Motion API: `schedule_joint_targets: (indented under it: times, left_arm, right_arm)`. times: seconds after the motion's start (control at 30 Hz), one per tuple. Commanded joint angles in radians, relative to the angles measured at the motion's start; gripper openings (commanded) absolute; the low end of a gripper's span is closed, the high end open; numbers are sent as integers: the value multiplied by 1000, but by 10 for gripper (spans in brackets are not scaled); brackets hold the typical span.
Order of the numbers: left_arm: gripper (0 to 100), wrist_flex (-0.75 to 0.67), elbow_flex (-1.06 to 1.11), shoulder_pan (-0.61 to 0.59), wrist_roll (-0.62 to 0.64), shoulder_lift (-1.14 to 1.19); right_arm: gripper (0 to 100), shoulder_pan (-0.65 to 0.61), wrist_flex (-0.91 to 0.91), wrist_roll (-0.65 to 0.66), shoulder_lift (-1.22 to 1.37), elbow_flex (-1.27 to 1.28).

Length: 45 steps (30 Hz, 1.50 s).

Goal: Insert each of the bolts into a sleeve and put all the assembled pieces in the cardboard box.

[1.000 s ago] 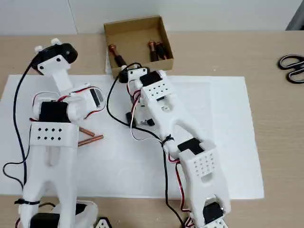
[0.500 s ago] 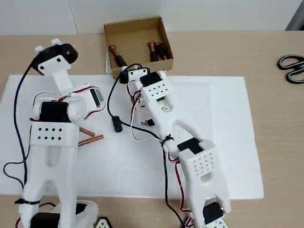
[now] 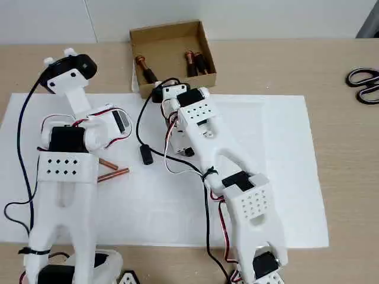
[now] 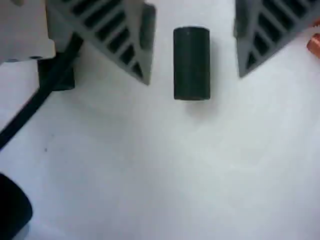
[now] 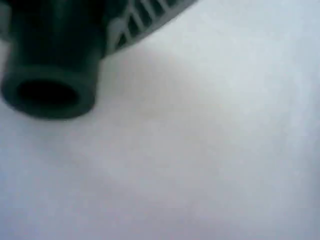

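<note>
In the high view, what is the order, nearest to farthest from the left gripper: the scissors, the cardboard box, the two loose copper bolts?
1. The copper bolts, just beside the left gripper.
2. The cardboard box, at the back of the table.
3. The scissors, far off at the right.

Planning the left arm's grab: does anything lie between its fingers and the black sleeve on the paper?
Nothing visible does. The sleeve lies on bare white paper between the left gripper's open fingers, with a gap on each side. A copper bolt and a black cable sit outside the fingers.
</note>
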Motion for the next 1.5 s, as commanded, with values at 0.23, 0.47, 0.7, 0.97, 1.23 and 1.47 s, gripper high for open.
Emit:
schedule_joint_targets:
  times: [0.23, 0.47, 0.7, 0.97, 1.23, 1.47]
  left_arm:
    - [107, -20, -10, -2, 2, -41]
    - [107, -23, -10, 0, 3, -132]
    - [11, -41, -7, -8, 8, -224]
    - [10, -51, 53, -8, 124, -247]
    - [13, -149, 232, -52, 258, -247]
    - [13, -258, 349, -58, 348, -247]
  right_arm:
    - [2, -1, 208, 9, -27, -292]
    - [2, -21, 213, 9, -206, -290]
    - [2, -18, 216, 2, -318, -290]
    - [3, -16, 216, 2, -478, -244]
    - [3, -15, 214, -118, -687, -34]
    - [3, 91, 208, -181, -765, 92]
